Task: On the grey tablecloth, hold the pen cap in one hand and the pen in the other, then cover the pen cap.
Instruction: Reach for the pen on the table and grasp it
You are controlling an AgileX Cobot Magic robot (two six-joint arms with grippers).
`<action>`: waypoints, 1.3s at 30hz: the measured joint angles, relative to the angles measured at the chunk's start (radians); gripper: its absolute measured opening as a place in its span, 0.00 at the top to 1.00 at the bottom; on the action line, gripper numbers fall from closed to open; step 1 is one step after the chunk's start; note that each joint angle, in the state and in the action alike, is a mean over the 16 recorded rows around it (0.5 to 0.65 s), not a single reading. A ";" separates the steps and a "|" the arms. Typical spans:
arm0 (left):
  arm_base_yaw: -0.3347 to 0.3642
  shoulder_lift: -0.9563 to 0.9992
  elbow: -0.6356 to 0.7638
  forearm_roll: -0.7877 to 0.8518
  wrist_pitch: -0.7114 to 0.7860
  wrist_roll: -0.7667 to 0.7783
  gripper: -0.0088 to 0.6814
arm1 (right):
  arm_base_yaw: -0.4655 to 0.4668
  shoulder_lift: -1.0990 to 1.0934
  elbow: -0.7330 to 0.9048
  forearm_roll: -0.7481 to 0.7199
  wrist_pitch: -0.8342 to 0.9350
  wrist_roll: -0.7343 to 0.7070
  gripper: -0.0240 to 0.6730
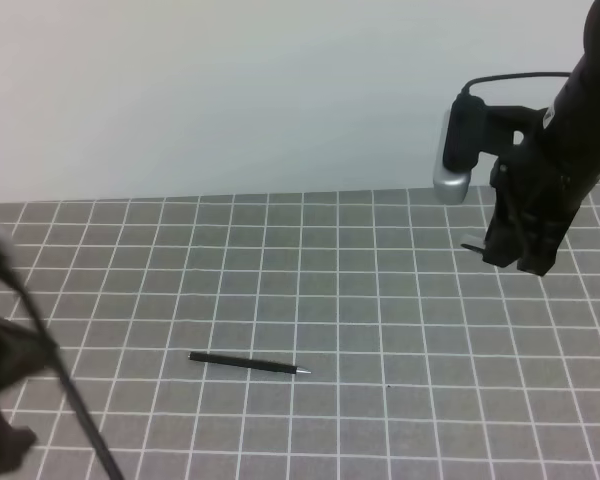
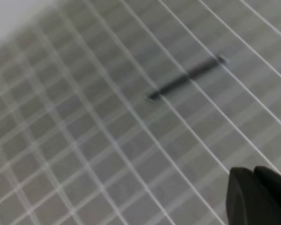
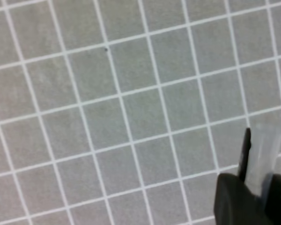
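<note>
The right gripper [image 3: 253,197] has its jaws clenched on the cap [image 3: 262,157], a pale translucent tube with a dark strip along one side that sticks up out of the black fingertips in the right wrist view. In the high view this gripper [image 1: 520,262] hangs above the cloth [image 1: 380,320], well to the upper right of the pen [image 1: 248,364], and a small pale bit that may be the cap shows just left of its tip.

The left gripper [image 2: 260,197] has its jaws pressed together with nothing between them; only the dark tips show at the lower right of the blurred left wrist view.

The pen [image 2: 186,78] lies flat on the cloth [image 2: 84,140], apart from both grippers. In the high view its silvery tip points right and its blunt end left, and the left arm is a dark blur well to the pen's left.
</note>
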State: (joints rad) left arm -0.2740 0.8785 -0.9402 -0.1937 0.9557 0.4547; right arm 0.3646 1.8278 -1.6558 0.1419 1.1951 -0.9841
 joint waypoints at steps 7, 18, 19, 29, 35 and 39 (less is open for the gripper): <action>0.000 0.267 -0.143 -0.198 0.200 0.306 0.95 | 0.000 -0.001 0.001 0.013 0.046 0.007 0.97; 0.000 0.592 -0.266 -0.272 0.130 0.531 0.56 | 0.000 -0.001 0.001 0.015 0.097 0.052 0.97; 0.000 0.614 -0.273 -0.263 0.116 0.549 0.51 | 0.000 -0.001 0.001 0.013 0.099 0.058 0.97; 0.000 0.805 -0.300 -0.109 -0.027 0.748 0.30 | 0.000 -0.001 0.001 -0.036 0.107 0.124 0.97; -0.008 0.885 -0.300 -0.043 -0.109 0.883 0.29 | 0.000 -0.001 0.001 -0.068 0.107 0.142 0.97; -0.022 0.927 -0.301 -0.031 -0.163 0.960 0.29 | 0.000 -0.001 0.001 -0.077 0.107 0.149 0.97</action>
State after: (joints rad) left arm -0.2962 1.8054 -1.2408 -0.2245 0.7928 1.4147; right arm 0.3646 1.8270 -1.6551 0.0652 1.3019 -0.8350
